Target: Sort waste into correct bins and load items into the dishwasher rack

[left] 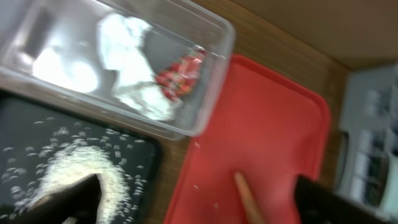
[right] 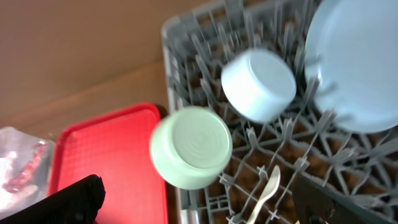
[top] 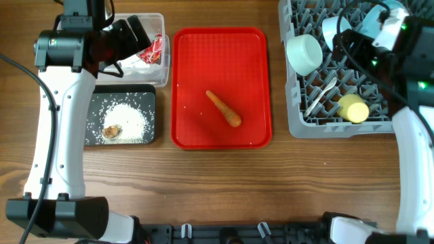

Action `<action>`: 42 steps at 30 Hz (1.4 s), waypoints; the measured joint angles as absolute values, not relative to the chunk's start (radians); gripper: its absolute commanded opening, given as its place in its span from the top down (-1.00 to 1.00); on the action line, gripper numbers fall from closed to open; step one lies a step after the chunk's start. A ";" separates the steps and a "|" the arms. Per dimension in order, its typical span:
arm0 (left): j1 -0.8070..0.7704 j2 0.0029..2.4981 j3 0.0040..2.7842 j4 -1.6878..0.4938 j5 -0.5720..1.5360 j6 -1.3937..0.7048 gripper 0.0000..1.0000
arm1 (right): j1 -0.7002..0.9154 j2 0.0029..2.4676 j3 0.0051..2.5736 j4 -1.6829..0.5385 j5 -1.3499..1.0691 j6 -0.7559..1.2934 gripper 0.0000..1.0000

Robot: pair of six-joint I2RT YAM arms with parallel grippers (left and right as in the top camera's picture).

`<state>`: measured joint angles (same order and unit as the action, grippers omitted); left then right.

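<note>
The brown wooden table (top: 217, 183) has a deep clear plastic rectangular tub (top: 165, 51) near its far left corner. A shallow black rectangular tray (top: 150, 135) lies just beside the tub on the near side. A flat red plastic serving tray (top: 203, 61) lies in the middle, close to the far edge. A large grey plastic grid rack (top: 325, 129) fills the far right corner.

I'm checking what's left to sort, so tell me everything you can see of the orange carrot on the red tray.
The orange carrot is one tapered piece, thin at its upper-left end, thicker and rounded at the lower right. It lies flat, diagonally, near the middle of the flat red plastic tray, touching nothing else.
</note>
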<state>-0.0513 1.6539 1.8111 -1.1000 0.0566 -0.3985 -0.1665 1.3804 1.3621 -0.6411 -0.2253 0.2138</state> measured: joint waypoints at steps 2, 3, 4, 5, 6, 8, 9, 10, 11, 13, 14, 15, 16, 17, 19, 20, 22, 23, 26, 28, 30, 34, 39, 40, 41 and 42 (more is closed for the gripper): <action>-0.064 1.659 1.811 -1.103 0.130 -0.346 -0.35 | -0.167 1.341 1.362 -0.641 -0.225 0.201 -0.99; -0.085 1.666 1.811 -1.107 0.160 -0.320 -0.41 | -0.167 1.329 1.362 -0.641 -0.225 0.194 -0.99; -0.121 1.676 1.811 -1.108 0.177 -0.300 -0.51 | -0.167 1.326 1.362 -0.642 -0.225 0.188 -0.99; -0.165 1.691 1.811 -1.106 0.184 -0.290 -0.59 | -0.167 1.325 1.362 -0.643 -0.225 0.183 -1.00; -0.225 1.716 1.811 -1.102 0.182 -0.291 -0.78 | -0.167 1.327 1.362 -0.649 -0.224 0.179 -1.00; -0.333 1.783 1.811 -1.092 0.169 -0.326 -0.99 | -0.167 1.327 1.362 -0.651 -0.224 0.177 -0.99; -0.374 1.820 1.811 -1.082 0.163 -0.354 -0.91 | -0.167 1.327 1.362 -0.655 -0.224 0.177 -1.00; -0.411 1.862 1.811 -1.073 0.160 -0.397 -0.82 | -0.167 1.327 1.362 -0.662 -0.224 0.177 -0.99; -0.441 1.906 1.811 -1.071 0.157 -0.450 -0.79 | -0.167 1.327 1.362 -0.667 -0.224 0.177 -1.00; -0.488 1.995 1.809 -1.072 0.155 -0.564 -0.66 | -0.167 1.327 1.362 -0.680 -0.224 0.177 -0.99; -0.501 2.027 1.808 -1.073 0.155 -0.606 -0.64 | -0.167 1.327 1.362 -0.684 -0.224 0.177 -1.00; -0.513 2.061 1.807 -1.074 0.155 -0.651 -0.63 | -0.167 1.327 1.362 -0.688 -0.224 0.177 -1.00; -0.522 2.092 1.806 -1.077 0.156 -0.688 -0.63 | -0.167 1.327 1.362 -0.692 -0.224 0.177 -0.99; -0.531 2.125 1.805 -1.081 0.158 -0.729 -0.65 | -0.167 1.327 1.362 -0.694 -0.224 0.177 -0.99; -0.541 2.162 1.803 -1.071 0.159 -0.785 -0.70 | -0.167 1.327 1.362 -0.695 -0.224 0.177 -0.99; -0.545 2.177 1.803 -1.060 0.159 -0.802 -0.70 | -0.167 1.327 1.362 -0.695 -0.224 0.177 -0.99; -0.551 2.196 1.803 -1.044 0.159 -0.831 -0.71 | -0.167 1.327 1.362 -0.695 -0.224 0.177 -1.00; -0.555 2.207 1.803 -1.043 0.159 -0.853 -0.72 | -0.167 1.327 1.362 -0.697 -0.224 0.177 -0.99; -0.558 2.234 1.803 -1.043 0.160 -0.884 -0.71 | -0.167 1.327 1.362 -0.706 -0.224 0.177 -0.99; -0.558 2.263 1.803 -1.047 0.162 -0.912 -0.69 | -0.167 1.327 1.362 -0.709 -0.224 0.177 -0.99; -0.558 2.279 1.803 -1.047 0.166 -0.937 -0.60 | -0.167 1.327 1.362 -0.710 -0.224 0.177 -0.99; -0.563 2.288 1.803 -1.045 0.167 -0.974 0.11 | -0.167 1.327 1.362 -0.710 -0.224 0.177 -0.99; -0.581 2.296 1.803 -1.044 0.174 -0.997 0.45 | -0.167 1.327 1.362 -0.714 -0.224 0.177 -0.99; -0.581 2.296 1.804 -1.043 0.174 -0.996 0.45 | -0.167 1.327 1.362 -0.714 -0.224 0.177 -1.00; -0.581 2.296 1.804 -1.044 0.175 -0.997 0.51 | -0.167 1.327 1.362 -0.714 -0.224 0.177 -1.00; -0.581 2.296 1.804 -1.045 0.178 -0.997 0.56 | -0.167 1.327 1.362 -0.715 -0.224 0.177 -0.99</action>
